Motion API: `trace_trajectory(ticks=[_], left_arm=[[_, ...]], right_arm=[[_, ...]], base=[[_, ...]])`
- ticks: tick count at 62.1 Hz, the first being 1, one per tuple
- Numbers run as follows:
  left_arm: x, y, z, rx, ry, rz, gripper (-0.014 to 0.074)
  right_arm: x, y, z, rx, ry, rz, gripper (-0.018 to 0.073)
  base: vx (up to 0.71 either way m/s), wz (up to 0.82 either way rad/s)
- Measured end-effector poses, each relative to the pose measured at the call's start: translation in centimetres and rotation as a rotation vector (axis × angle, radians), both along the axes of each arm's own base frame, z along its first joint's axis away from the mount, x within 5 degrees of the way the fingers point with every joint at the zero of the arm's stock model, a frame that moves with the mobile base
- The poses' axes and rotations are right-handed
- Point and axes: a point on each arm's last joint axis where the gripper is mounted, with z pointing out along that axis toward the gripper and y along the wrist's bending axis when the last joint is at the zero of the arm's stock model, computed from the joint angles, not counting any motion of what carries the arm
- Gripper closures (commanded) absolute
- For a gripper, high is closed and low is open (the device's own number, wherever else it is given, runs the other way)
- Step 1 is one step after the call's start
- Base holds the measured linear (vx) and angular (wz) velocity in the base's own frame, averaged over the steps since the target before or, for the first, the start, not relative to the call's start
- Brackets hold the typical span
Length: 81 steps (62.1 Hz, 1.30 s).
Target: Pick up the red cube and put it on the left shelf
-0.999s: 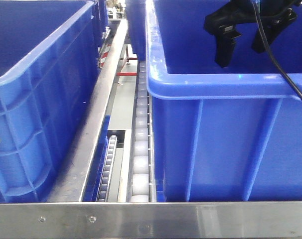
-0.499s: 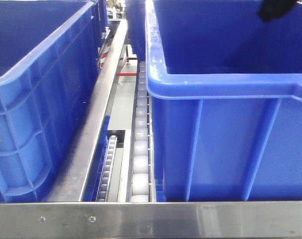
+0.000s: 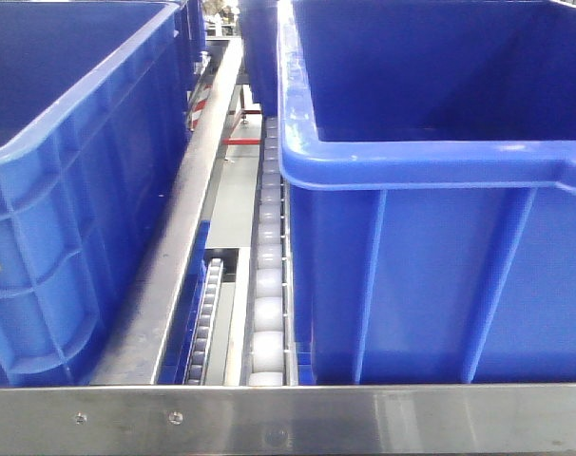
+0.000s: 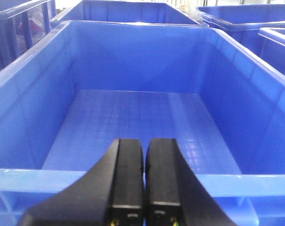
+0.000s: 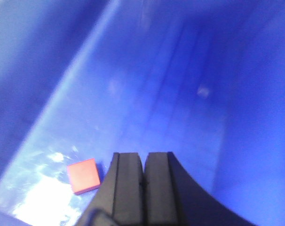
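While no arm is seen in the front-facing view, two big blue crates are shown seated on the left and right of the shelf (image 3: 269,285), whose white rollers run between them so that crates can be slid along; the left crate (image 3: 69,209) and the right crate (image 3: 431,247) are kept apart by a steel rail (image 3: 188,218). The interior floors of both crates are hidden from this angle, so the red cube cannot be located here.

In the left wrist view, the left tool (image 4: 143,183) is held just above the near rim of an empty blue crate (image 4: 138,117), its fingers pressed together with nothing between them, apparently parked out of the way.

In the right wrist view, the right tool (image 5: 142,188) is seen closed and empty, lowered inside a crate (image 5: 180,94). The red cube (image 5: 84,175) lies flat on the crate floor, just left of the right tool and not gripped. Because the fingers are shut and offset to the cube's side, it is judged that the cube has already been let go and the right tool is drawing away from it.
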Motion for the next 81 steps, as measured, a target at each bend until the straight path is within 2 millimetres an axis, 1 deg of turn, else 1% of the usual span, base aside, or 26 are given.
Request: trace_trajectory(ticks=[9, 17, 22, 32, 41, 52, 72, 81], left_arm=[[0.0, 0.0, 0.0, 0.000, 0.000, 0.000, 0.0495], [0.0, 0.0, 0.0, 0.000, 0.000, 0.000, 0.0495], [0.0, 0.0, 0.0, 0.000, 0.000, 0.000, 0.0495], [0.0, 0.0, 0.0, 0.000, 0.000, 0.000, 0.0495], [0.0, 0.0, 0.0, 0.000, 0.000, 0.000, 0.0495], [0.0, 0.0, 0.0, 0.000, 0.000, 0.000, 0.0495], [0.0, 0.0, 0.0, 0.000, 0.000, 0.000, 0.0495], [0.0, 0.0, 0.0, 0.000, 0.000, 0.000, 0.0495]], right_arm=[[-3.7, -1.3, -0.9, 0.043, -0.093, 0.000, 0.0507], [-6.5, -2.4, -3.0, 0.077, -0.155, -0.002, 0.0507], [-7.7, -2.8, -4.3, 0.099, -0.178, -0.006, 0.0507], [-9.5, -3.5, -6.1, 0.136, -0.241, -0.009, 0.0507], [-10.1, -3.7, -6.8, 0.147, -0.262, -0.009, 0.0507], [-10.1, -3.7, -6.9, 0.148, -0.262, -0.010, 0.0507], [-10.1, -3.7, -6.9, 0.152, -0.271, -0.007, 0.0507], [-10.0, -3.4, -6.2, 0.211, -0.357, 0.014, 0.0507]], base=[[0.00, 0.00], [0.00, 0.00], [0.00, 0.00], [0.00, 0.00], [0.00, 0.00], [0.00, 0.00], [0.00, 0.00], [0.00, 0.00]])
